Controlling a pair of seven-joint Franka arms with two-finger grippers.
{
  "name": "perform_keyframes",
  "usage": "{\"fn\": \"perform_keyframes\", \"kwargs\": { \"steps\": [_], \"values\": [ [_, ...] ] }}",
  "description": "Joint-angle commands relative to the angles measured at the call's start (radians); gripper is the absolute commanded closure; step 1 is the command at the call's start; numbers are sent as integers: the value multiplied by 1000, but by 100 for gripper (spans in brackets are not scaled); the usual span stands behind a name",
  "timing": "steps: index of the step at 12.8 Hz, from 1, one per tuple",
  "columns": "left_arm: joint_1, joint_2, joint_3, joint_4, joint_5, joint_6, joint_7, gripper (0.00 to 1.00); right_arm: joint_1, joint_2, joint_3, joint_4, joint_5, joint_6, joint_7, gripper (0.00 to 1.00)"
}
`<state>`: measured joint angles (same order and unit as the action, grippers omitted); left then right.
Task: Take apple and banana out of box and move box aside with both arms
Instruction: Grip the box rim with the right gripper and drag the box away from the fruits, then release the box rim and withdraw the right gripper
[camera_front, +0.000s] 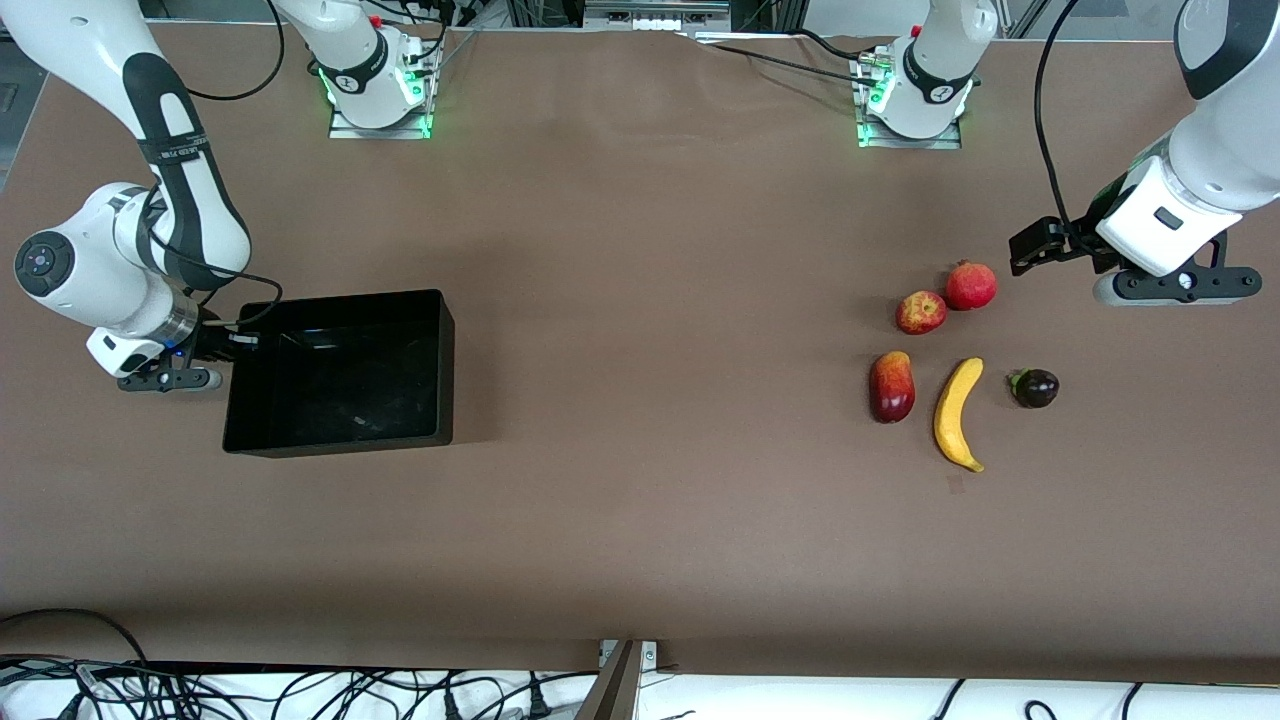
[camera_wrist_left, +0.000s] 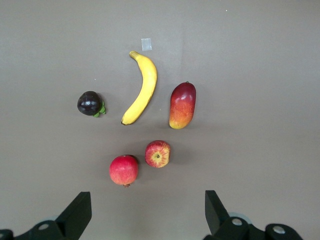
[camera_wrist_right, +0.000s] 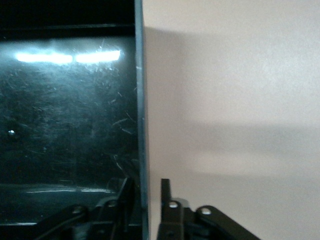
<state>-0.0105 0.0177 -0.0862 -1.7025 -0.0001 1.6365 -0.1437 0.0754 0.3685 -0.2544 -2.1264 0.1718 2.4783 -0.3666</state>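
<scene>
Banana (camera_front: 958, 414) is lying nearest the front camera, curved and yellow, between a red-yellow mango (camera_front: 892, 386) and a dark round fruit (camera_front: 1035, 388) with a green leaf; an apple (camera_front: 921, 312) and a red pomegranate (camera_front: 971, 286) are sitting just beside each other, farther from the camera. All five are clustering toward the left arm's end of the table (camera_front: 640, 520), apart from one another except that pair, with nothing blocking them. Left gripper (camera_front: 1040, 250) is hanging over bare table beside the pomegranate, fingers wide apart and holding nothing; left wrist view is showing both fingertips (camera_wrist_left: 75, 215) spread below the fruits, plus a small pale tape square (camera_wrist_left: 146, 44) by the banana's tip, hardly visible from the front. Box (camera_front: 340, 372), glossy black with low walls and nothing inside, is sitting at the right arm's end. Right gripper (camera_front: 215, 345) is at the box's wall on that end; right wrist view is showing one finger (camera_wrist_right: 166, 192) outside the wall and one inside, straddling it with a thin gap showing, so whether it is clamping cannot be told.
</scene>
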Motion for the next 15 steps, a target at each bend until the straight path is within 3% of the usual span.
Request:
{"fn": "perform_keyframes", "kwargs": {
  "steps": [1, 8, 9, 11, 15],
  "values": [
    [0, 13, 0, 32, -12, -23, 21, 0, 4, -29, 12, 105, 0, -115, -20, 0],
    [0, 13, 0, 32, -12, -23, 21, 0, 133, -46, 14, 575, -92, -635, -14, 0],
    [0, 13, 0, 32, -12, -23, 21, 0, 185, -57, 0, 589, -94, -691, 3, 0],
    [0, 13, 2, 32, -12, -23, 21, 0, 201, -181, 12, 562, -110, -761, 134, 0],
    [0, 13, 2, 32, -14, -24, 21, 0, 201, -410, 17, 409, -133, -806, 179, 0]
  ]
}}
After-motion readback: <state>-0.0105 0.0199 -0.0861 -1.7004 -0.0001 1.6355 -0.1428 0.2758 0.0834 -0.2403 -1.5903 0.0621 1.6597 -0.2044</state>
